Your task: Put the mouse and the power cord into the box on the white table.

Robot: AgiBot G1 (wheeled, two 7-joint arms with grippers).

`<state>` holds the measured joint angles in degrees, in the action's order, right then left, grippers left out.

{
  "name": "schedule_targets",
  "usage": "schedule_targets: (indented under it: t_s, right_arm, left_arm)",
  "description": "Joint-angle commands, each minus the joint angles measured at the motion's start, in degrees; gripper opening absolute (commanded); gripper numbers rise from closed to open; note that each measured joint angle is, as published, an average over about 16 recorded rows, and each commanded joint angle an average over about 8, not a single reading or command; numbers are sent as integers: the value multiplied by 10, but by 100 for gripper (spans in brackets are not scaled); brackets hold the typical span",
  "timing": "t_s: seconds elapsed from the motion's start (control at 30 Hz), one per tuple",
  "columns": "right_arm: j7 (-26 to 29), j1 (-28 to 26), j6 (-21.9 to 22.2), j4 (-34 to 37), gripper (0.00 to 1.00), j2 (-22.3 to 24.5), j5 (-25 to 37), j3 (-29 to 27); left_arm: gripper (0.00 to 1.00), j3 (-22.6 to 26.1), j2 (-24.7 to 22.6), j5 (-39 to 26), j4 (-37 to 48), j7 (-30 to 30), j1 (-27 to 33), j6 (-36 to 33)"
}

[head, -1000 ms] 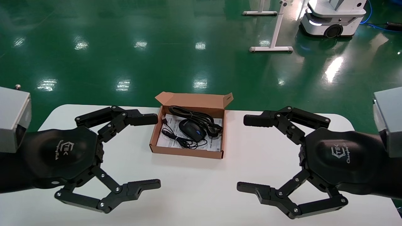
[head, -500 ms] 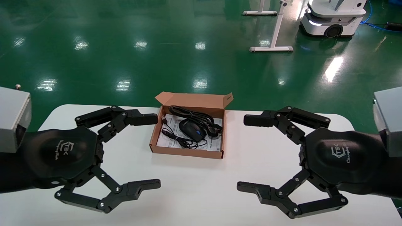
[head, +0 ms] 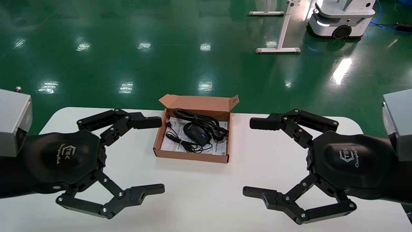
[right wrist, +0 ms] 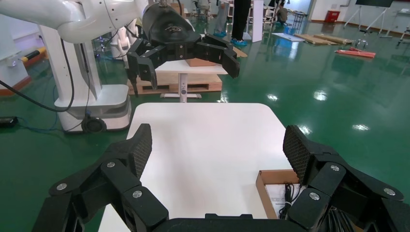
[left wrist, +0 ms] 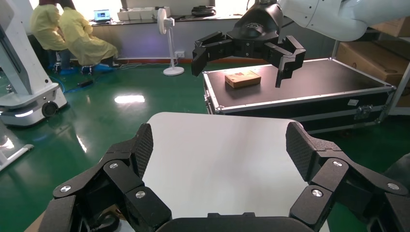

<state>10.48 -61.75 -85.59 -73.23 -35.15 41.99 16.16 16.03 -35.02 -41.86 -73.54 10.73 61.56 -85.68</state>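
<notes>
Left gripper hovering over the near left part of the white table, fingers spread wide, grasping nothing; right gripper mirrored over the near right part, equally spread and empty-handed; both aimed inward toward each other, well apart from the box. Farther in, at mid-table toward the far edge, box lying open, flap lid standing up along its far side; mouse resting inside on a white printed sheet, thin cable looped at its near left; power cord coiled inside along the far wall, chunky plug just right of the mouse. Beyond the table, glossy green floor; white stand legs and a white wheeled machine at far right.
</notes>
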Motion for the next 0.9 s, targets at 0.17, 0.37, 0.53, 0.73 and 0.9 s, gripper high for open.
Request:
schedule_targets:
  t_s: [0.17,0.37,0.53,0.73,0.9]
  right_arm:
    - [0,0,0,0,100,0,0,0]
    - [0,0,0,0,100,0,0,0]
    - [0,0,0,0,100,0,0,0]
    - [0,0,0,0,100,0,0,0]
    - [0,0,0,0,100,0,0,0]
  left_arm:
    - [100,0,0,0,0,0,0,0]
    - [100,0,0,0,0,0,0,0]
    - [100,0,0,0,0,0,0,0]
    - [100,0,0,0,0,0,0,0]
    - [100,0,0,0,0,0,0,0]
